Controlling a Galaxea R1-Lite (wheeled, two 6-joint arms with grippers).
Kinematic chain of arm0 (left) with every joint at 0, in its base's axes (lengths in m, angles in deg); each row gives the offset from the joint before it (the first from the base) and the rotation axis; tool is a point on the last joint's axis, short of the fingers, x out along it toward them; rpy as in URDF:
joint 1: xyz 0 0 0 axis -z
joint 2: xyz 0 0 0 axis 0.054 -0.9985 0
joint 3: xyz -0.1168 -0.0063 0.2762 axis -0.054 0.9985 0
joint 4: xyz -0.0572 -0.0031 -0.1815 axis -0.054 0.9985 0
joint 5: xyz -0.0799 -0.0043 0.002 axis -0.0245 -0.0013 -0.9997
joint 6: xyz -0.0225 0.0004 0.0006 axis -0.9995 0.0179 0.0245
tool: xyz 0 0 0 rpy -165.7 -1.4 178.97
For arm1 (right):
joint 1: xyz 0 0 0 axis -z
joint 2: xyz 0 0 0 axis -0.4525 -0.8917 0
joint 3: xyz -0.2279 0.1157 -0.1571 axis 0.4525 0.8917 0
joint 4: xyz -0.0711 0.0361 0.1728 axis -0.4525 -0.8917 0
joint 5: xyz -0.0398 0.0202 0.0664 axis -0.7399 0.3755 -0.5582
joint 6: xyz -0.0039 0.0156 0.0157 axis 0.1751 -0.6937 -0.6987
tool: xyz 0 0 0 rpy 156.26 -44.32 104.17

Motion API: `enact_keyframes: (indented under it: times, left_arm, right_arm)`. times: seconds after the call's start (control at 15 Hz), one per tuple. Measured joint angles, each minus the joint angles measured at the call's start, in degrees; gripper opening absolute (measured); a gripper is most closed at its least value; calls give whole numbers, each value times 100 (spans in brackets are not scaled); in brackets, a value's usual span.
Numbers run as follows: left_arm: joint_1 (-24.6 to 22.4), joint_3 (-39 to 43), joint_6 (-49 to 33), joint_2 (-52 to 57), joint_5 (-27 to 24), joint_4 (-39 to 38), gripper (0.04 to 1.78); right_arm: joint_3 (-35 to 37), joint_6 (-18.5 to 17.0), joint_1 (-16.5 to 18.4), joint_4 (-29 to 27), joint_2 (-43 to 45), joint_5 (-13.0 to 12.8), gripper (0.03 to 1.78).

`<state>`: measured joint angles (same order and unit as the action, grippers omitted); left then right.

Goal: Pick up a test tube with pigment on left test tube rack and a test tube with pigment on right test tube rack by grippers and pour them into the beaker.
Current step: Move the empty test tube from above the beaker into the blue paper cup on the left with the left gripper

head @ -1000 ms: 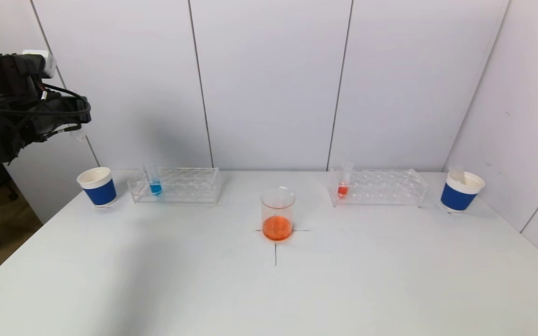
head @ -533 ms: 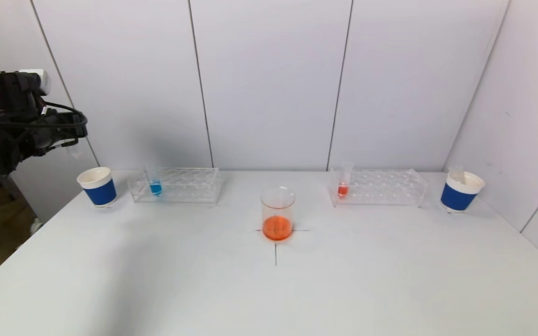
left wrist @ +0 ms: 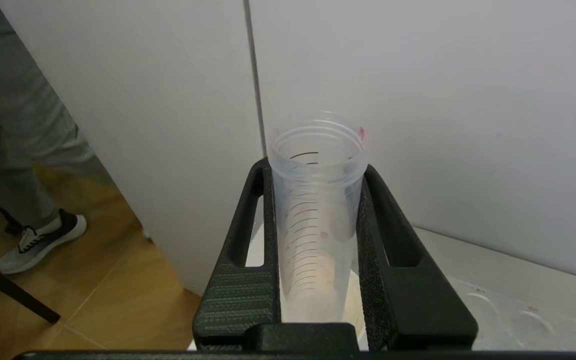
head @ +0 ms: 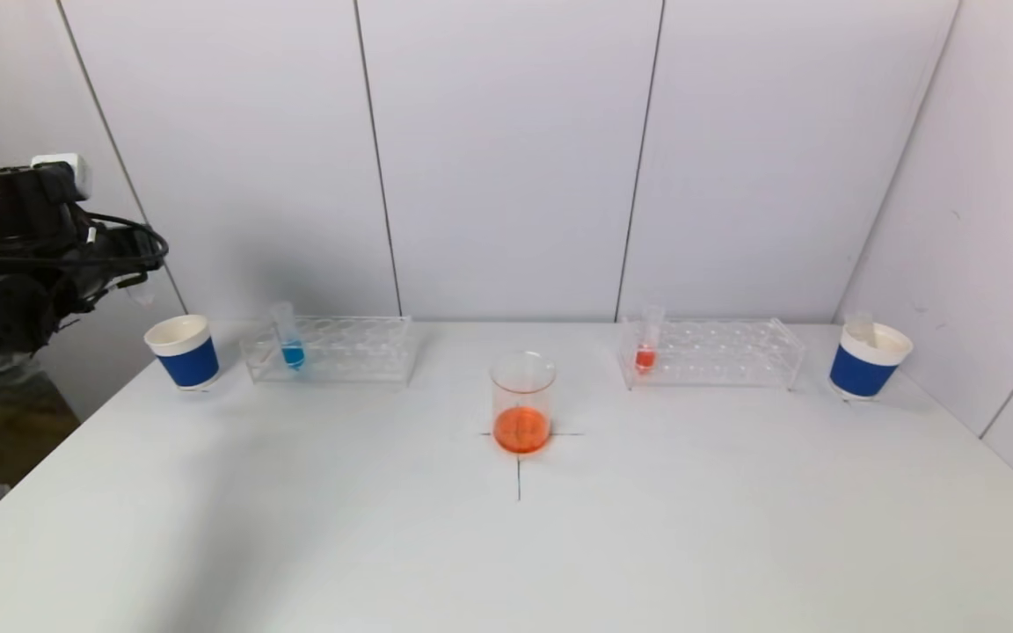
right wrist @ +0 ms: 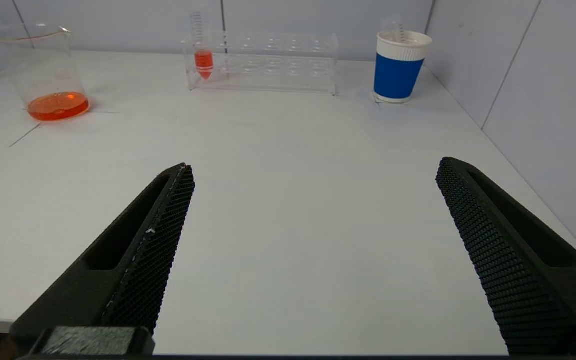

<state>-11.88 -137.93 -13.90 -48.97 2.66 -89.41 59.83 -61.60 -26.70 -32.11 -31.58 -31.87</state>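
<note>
My left gripper (head: pixel 135 274) is raised at the far left, above the left blue paper cup (head: pixel 183 352). It is shut on an empty clear test tube (left wrist: pixel 318 210), whose open end points up toward the wrist camera. The left rack (head: pixel 331 349) holds a tube with blue pigment (head: pixel 288 337). The right rack (head: pixel 713 352) holds a tube with orange pigment (head: pixel 647 338). The beaker (head: pixel 521 402) stands at the table's centre with orange liquid in it. My right gripper (right wrist: pixel 313 170) is open and empty, over the table's near right part, out of the head view.
A second blue paper cup (head: pixel 867 360) at the far right holds an empty tube. White wall panels close off the back and right. The table's left edge drops to a wooden floor, where a person's leg and shoe (left wrist: pixel 38 240) show.
My left gripper has come down with the empty tube toward the left blue cup. Nothing on the table has moved.
</note>
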Motion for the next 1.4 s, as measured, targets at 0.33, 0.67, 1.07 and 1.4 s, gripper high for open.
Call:
enact_keyframes:
  times: [0.33,0.67,1.07,1.4]
  left_arm:
    - [-74,13,32,-433,-30,-317,45]
    - [-65,176,63,-752,-88,-780,45]
    - [-65,195,117,-1025,-185,-877,45]
    - [-59,294,178,-1168,-249,-1303,45]
  right_arm:
    - [0,0,0,0,0,-2,176]
    - [0,0,0,-1,0,-2,176]
    - [0,0,1,0,0,-2,176]
    - [0,0,1,0,0,-2,176]
